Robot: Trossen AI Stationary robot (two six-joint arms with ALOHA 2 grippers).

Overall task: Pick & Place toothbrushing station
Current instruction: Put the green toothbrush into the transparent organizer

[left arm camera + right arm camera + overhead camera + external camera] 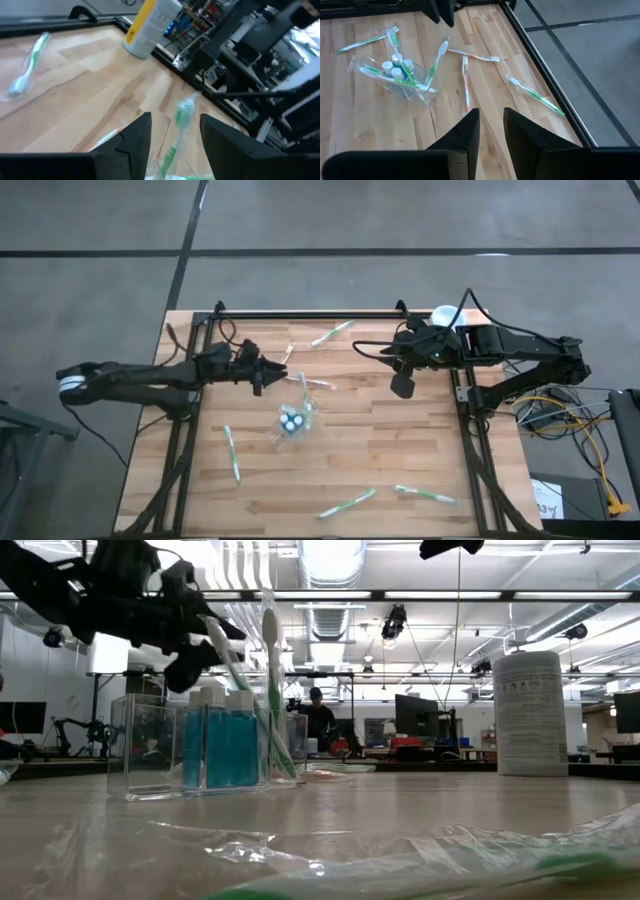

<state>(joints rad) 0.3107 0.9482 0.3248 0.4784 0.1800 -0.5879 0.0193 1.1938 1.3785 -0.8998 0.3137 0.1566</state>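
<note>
A clear holder (pixel 293 420) with white-capped bottles stands near the table's middle. Three green-and-white toothbrushes (pixel 272 680) stick up out of it; one (pixel 437 60) leans toward my left gripper. My left gripper (pixel 272 370) hovers open just left of and above the holder, and that leaning brush's head (pixel 182 112) shows beyond its fingers without touching them. My right gripper (pixel 403 387) hangs high over the table's right part, nearly closed with nothing between its fingers (pixel 491 117).
Wrapped toothbrushes lie loose on the wood: far middle (pixel 333 332), near left (pixel 232 452), near middle (pixel 347 502), near right (pixel 428 495), and two orange ones (pixel 466 85) beside the holder. A white canister (pixel 443 315) stands at the far right. Crumpled wrapper (pixel 400 850) lies close to the low camera.
</note>
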